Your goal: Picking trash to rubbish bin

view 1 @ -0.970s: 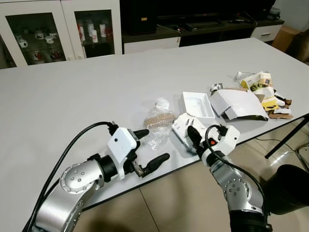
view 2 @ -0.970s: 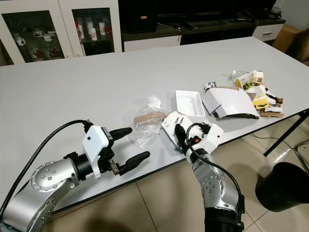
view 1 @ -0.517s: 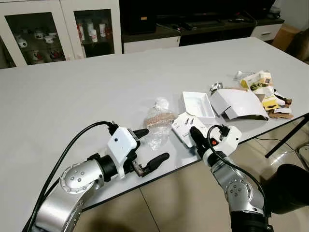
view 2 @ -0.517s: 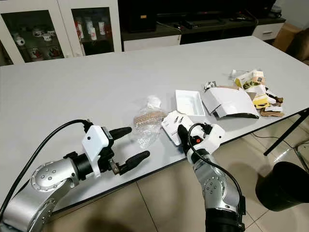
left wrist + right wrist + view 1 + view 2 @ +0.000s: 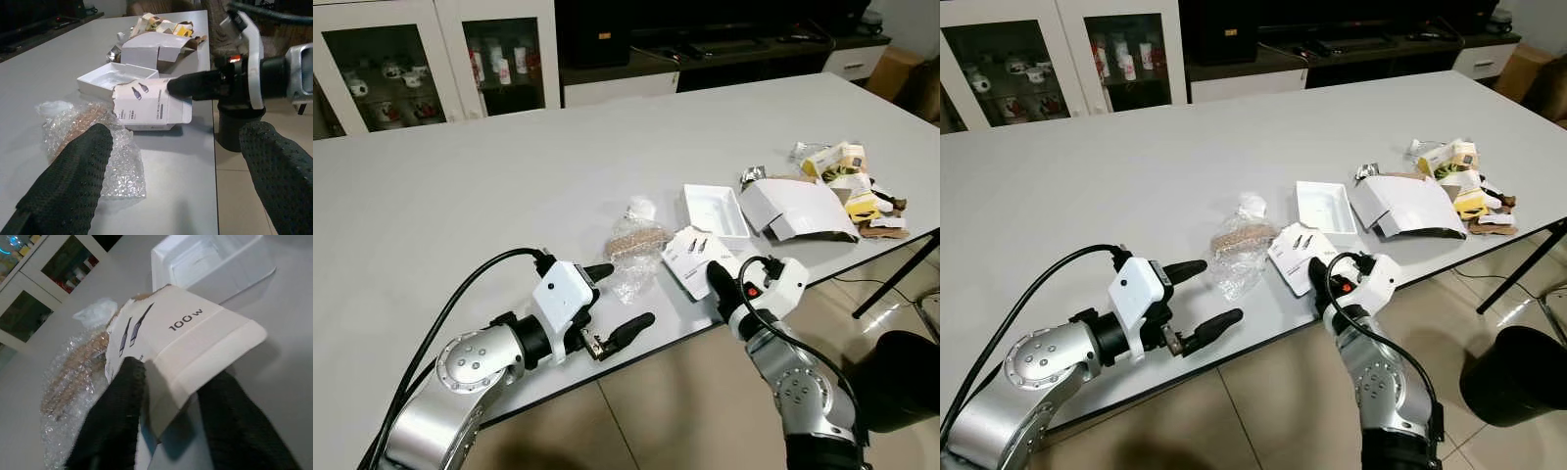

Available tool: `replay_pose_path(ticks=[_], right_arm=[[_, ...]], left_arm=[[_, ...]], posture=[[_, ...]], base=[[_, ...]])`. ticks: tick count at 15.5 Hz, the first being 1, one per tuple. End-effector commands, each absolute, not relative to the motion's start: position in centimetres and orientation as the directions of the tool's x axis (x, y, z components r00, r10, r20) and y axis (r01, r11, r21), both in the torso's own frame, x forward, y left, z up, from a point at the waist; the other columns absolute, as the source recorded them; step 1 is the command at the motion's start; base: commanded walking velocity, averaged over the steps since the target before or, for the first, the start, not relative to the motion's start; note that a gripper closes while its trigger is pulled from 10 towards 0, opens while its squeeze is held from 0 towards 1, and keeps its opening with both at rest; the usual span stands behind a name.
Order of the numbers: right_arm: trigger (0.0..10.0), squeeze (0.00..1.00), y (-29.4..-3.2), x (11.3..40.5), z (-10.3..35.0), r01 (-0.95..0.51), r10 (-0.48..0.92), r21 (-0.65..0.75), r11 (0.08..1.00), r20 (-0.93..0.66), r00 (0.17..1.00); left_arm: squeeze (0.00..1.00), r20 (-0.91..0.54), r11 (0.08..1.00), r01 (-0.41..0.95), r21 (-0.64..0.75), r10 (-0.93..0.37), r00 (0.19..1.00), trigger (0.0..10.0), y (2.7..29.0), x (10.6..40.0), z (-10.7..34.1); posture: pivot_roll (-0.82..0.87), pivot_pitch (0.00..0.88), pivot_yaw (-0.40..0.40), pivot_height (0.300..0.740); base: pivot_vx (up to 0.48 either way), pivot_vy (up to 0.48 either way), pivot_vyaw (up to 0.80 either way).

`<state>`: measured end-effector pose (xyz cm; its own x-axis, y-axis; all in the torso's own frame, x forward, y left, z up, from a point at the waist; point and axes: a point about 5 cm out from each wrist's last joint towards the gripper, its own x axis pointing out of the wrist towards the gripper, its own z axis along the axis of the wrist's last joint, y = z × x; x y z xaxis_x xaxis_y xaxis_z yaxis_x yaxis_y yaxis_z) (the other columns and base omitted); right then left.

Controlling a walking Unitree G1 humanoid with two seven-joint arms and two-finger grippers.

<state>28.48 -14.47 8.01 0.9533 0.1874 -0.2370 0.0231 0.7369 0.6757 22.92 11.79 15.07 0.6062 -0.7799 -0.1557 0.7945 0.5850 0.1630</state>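
At the near edge of the grey table (image 5: 460, 196), a flat white cardboard box (image 5: 690, 257) is pinched by the right gripper (image 5: 717, 279), apparently lifted slightly. The left gripper (image 5: 615, 299) is held spread, bubble wrap (image 5: 632, 245) beside it.

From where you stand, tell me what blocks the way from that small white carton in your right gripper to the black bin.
Nothing visible does. The right gripper is shut on the white carton at the table's near edge. The black bin stands on the floor to the robot's right, short of the table's leg, with open floor between.
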Motion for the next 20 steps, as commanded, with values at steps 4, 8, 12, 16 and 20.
replay_pose_path(ticks=[4,8,12,16,20], right_arm=[[0.0,0.0,-13.7,27.5,8.6,-0.022,0.212,0.687,0.726,-0.194,0.958],[0.0,0.0,-14.4,27.2,11.0,-0.124,0.227,0.589,0.798,-0.104,0.968],[0.0,0.0,-15.3,27.1,15.0,-0.196,0.204,0.497,0.845,0.04,0.978],[0.0,0.0,-16.2,27.1,17.0,-0.203,0.177,0.418,0.885,0.102,0.979],[0.0,0.0,-16.8,26.6,18.3,-0.226,0.196,0.296,0.928,0.127,0.972]], left_arm=[[0.0,-0.161,0.592,0.786,0.175,-0.771,0.617,10.0,11.8,23.3,15.0],[0.0,-0.146,0.64,0.756,0.137,-0.742,0.654,10.0,12.0,24.0,15.0],[1.0,-0.153,0.752,0.65,0.114,-0.633,0.759,10.0,12.8,25.7,14.2],[1.0,-0.23,0.824,0.562,0.069,-0.535,0.813,10.0,12.0,28.3,12.0],[1.0,-0.244,0.866,0.495,-0.074,-0.497,0.833,10.0,9.8,30.8,10.7]], posture=[[0.0,0.0,-0.048,0.74],[-0.01,0.0,-0.038,0.74],[-0.03,0.0,-0.031,0.74],[-0.07,0.0,-0.024,0.74],[-0.11,0.0,-0.001,0.74]], base=[[0.0,0.0,0.0],[0.0,0.0,0.0],[0.0,0.0,0.0],[0.0,0.0,0.0],[0.0,0.0,0.0]])
